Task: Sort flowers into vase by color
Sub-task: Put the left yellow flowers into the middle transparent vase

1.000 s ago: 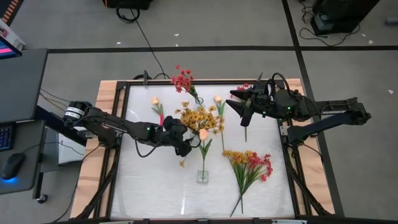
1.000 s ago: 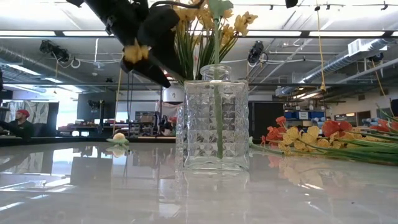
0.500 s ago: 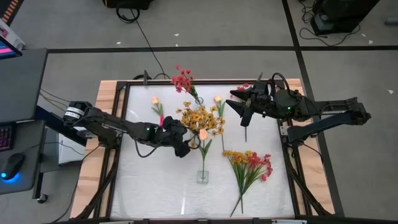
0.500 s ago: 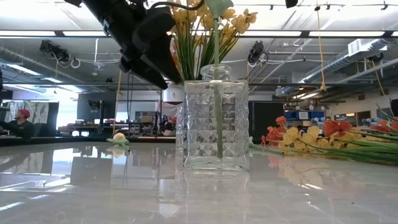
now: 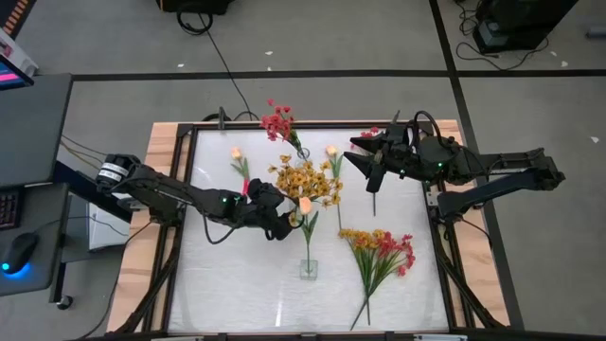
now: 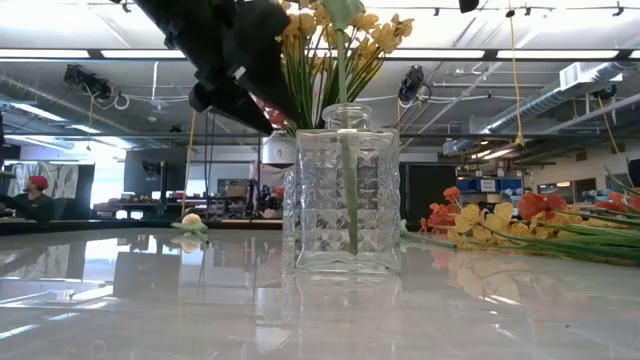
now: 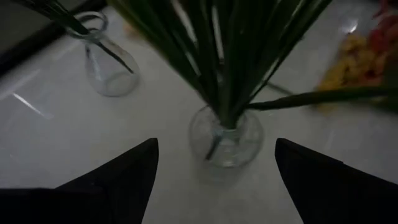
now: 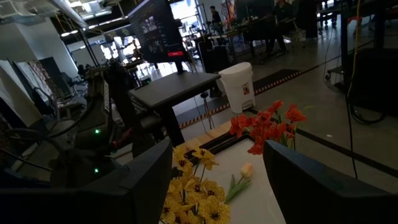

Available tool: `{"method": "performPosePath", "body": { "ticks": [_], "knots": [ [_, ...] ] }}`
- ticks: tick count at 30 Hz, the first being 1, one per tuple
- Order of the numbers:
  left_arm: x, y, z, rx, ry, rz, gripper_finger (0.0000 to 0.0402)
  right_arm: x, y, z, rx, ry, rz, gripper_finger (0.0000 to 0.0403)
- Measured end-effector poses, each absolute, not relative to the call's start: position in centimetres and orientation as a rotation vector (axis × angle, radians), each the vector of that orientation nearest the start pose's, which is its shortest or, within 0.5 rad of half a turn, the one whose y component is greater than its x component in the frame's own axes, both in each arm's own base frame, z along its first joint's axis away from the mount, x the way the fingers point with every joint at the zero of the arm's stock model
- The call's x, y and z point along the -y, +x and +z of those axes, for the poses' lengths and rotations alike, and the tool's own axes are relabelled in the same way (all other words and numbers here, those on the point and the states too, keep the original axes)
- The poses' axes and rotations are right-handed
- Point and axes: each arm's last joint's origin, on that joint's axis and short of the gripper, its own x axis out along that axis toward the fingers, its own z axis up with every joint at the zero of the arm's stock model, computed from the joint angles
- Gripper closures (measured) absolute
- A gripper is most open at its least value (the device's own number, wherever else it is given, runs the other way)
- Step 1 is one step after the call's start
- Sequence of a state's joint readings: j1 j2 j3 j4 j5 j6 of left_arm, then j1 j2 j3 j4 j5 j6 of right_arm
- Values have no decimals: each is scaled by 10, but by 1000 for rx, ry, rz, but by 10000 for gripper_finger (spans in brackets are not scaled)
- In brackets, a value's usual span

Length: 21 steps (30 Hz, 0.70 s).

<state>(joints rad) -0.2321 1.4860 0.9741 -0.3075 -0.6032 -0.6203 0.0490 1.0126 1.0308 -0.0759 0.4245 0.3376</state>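
Left gripper (image 5: 280, 221) hovers above the table's middle with its two dark fingers (image 7: 118, 180) spread wide and nothing between them — it touches no flower. In its wrist view the fingers frame a round glass vase (image 7: 226, 135) directly below, packed with green stems, and a second glass vase (image 7: 107, 61) with a single stem stands off to one side. From above, the gripper sits just beside the yellow-orange bunch (image 5: 305, 179) and the peach bud (image 5: 306, 204) whose stem runs down to the square cut-glass vase (image 5: 309, 268). The low view shows that cut-glass vase with one green stem in it, the dark arm above and beside it.

Right gripper (image 5: 371, 161) hangs over the far right part of the table, its fingers also apart and holding nothing; a loose stem (image 5: 374, 200) lies on the surface just below it.

Elsewhere, a red sprig (image 5: 277, 121) leans out from the far vase, two peach buds (image 5: 237, 153) flank the yellow bunch, and a mixed pile of red and yellow-orange sprigs (image 5: 382, 250) lies flat on the white tabletop (image 5: 227, 284) — well apart from either gripper.
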Motion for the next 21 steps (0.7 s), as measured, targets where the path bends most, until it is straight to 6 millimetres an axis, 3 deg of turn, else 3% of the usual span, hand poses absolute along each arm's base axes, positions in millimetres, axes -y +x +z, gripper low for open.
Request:
{"method": "performPosePath", "body": {
  "ticks": [5, 13, 21],
  "knots": [
    [56, 306, 231, -547, -356, 560, 74, 1, 218, 386, 7, 320, -381, 142],
    [68, 320, 212, -561, -397, 495, 74, 1, 218, 386, 7, 320, -381, 142],
    [63, 321, 215, -447, -332, 664, 74, 1, 218, 386, 7, 320, -381, 142]
  ]
}}
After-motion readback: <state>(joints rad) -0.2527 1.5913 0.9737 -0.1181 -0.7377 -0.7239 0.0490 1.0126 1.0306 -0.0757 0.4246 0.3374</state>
